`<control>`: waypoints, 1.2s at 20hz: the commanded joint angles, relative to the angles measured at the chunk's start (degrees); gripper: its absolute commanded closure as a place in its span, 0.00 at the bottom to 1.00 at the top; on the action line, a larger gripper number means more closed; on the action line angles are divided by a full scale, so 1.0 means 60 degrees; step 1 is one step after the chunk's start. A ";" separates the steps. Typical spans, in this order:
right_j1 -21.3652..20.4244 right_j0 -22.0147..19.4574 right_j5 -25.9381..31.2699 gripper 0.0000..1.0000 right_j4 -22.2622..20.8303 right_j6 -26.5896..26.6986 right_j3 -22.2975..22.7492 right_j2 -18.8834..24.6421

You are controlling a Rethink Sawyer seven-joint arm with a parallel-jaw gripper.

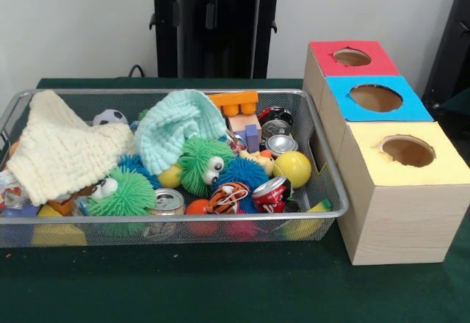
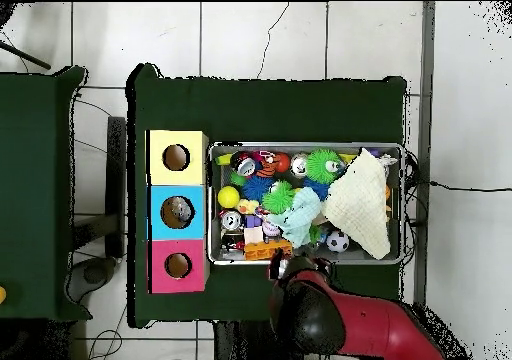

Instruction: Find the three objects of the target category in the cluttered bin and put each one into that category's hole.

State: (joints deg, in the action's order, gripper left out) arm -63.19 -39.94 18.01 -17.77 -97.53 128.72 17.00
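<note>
The wire bin (image 1: 323,213) sits on the green bench (image 1: 220,286), heaped with mixed toys, which is why a search is needed: a cream cloth (image 1: 62,150) and a mint cloth (image 1: 176,128) drape over much of the load and likely hide items. Cans (image 1: 279,145) cluster at the end nearest the sorting box (image 1: 396,213), with furry balls (image 1: 202,163) and a yellow ball (image 1: 292,169) between. The box stands just beside the bin, its red (image 1: 352,57), blue (image 1: 375,98) and yellow (image 1: 407,150) holes facing up for dropping in. The target category is not evident. The arm (image 2: 340,321) is drawn back at the bin's edge; its fingers are spread.
</note>
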 commanded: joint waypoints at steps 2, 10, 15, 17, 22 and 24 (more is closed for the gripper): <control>0.1490 -0.0565 -0.0311 0.00 -0.1769 0.0676 -0.1022 0.0147; 0.2054 -0.1134 -0.0483 0.00 -0.2833 0.0506 -0.1524 0.0394; 0.2153 -0.1350 -0.0465 0.00 -0.3151 0.0440 -0.1728 0.0628; 0.2236 -0.1440 -0.0420 0.00 -0.3200 0.0477 -0.1832 0.0749; 0.2692 -0.1579 -0.0617 0.00 -0.3508 0.0463 -0.2300 0.0843; 0.3028 -0.1700 -0.0776 0.00 -0.3660 0.0517 -0.2585 0.0939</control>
State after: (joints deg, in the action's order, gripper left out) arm -50.22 -48.76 17.55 -35.27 -97.53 122.18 17.28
